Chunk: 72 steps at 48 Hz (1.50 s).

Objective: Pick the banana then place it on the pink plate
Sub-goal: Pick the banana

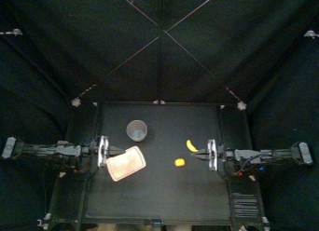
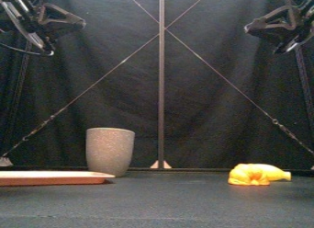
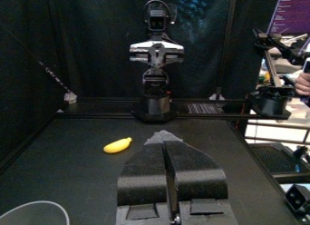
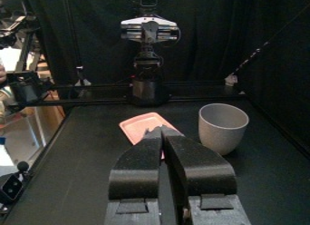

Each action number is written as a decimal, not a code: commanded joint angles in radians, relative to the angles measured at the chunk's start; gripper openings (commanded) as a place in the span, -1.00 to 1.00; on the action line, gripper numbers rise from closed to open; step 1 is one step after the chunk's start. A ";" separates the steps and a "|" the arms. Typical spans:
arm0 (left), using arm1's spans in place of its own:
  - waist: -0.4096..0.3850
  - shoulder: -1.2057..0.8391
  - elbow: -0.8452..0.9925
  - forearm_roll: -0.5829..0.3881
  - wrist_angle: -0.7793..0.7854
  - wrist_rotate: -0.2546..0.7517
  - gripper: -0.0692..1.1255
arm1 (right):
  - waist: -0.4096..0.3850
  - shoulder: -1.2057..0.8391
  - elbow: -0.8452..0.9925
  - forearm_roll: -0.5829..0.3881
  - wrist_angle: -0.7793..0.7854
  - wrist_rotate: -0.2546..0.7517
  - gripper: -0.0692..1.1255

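Note:
The yellow banana (image 1: 192, 144) lies on the black table right of centre, also in the left wrist view (image 3: 118, 145). The pink plate (image 1: 125, 164) sits flat at the left, its edge low in the front view (image 2: 50, 177). My left gripper (image 1: 110, 151) hangs shut and empty high above the plate's left side. My right gripper (image 1: 210, 153) is shut and empty, raised just right of the banana. Both sets of jaws show pressed together in the wrist views (image 3: 169, 145) (image 4: 161, 134). The right wrist view shows the plate (image 4: 137, 125) beyond the jaw tips.
A tall grey speckled cup (image 1: 137, 130) stands behind the plate, upright (image 2: 109, 151). A small yellow-orange toy (image 1: 180, 164) lies in front of the banana, a yellow lump in the front view (image 2: 258, 175).

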 commanded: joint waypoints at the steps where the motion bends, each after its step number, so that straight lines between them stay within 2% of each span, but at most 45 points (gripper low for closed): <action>1: 0.067 0.018 -0.005 0.005 -0.014 0.003 -0.91 | -0.051 0.040 -0.015 0.005 -0.002 0.009 -0.90; 9: 0.101 0.018 -0.008 0.006 -0.026 0.003 -0.93 | -0.181 0.143 -0.018 0.061 0.029 0.025 -0.89; 18: 0.107 0.018 0.002 0.003 -0.026 0.002 -0.93 | -0.390 0.256 -0.038 0.183 0.209 0.034 -0.87; 22: 0.106 0.018 0.003 0.003 -0.026 0.000 -0.93 | -0.449 0.278 -0.044 0.201 0.296 0.034 -0.78; 27: 0.109 0.018 0.003 0.003 -0.026 0.003 -0.93 | -0.486 0.301 -0.035 0.199 0.365 0.032 -0.44; 31: 0.112 0.018 0.003 0.005 -0.028 0.003 -0.93 | -0.489 0.310 -0.020 0.206 0.383 0.035 -0.01; 35: 0.114 0.018 0.003 0.005 -0.031 0.005 -0.93 | -0.486 0.314 -0.005 0.218 0.391 0.037 0.52; 38: 0.115 0.018 0.003 0.006 -0.035 0.005 -0.93 | -0.485 0.318 0.005 0.236 0.397 0.038 0.80; 40: 0.115 0.018 0.003 0.008 -0.038 0.005 -0.93 | -0.483 0.324 0.008 0.249 0.402 0.038 0.92; 60: 0.138 0.018 0.017 0.015 -0.051 0.005 -0.93 | -0.437 0.506 0.002 0.250 0.417 0.035 0.88; 72: 0.153 0.018 0.026 0.015 -0.051 0.006 -0.93 | -0.439 0.627 -0.032 0.247 0.417 0.035 0.88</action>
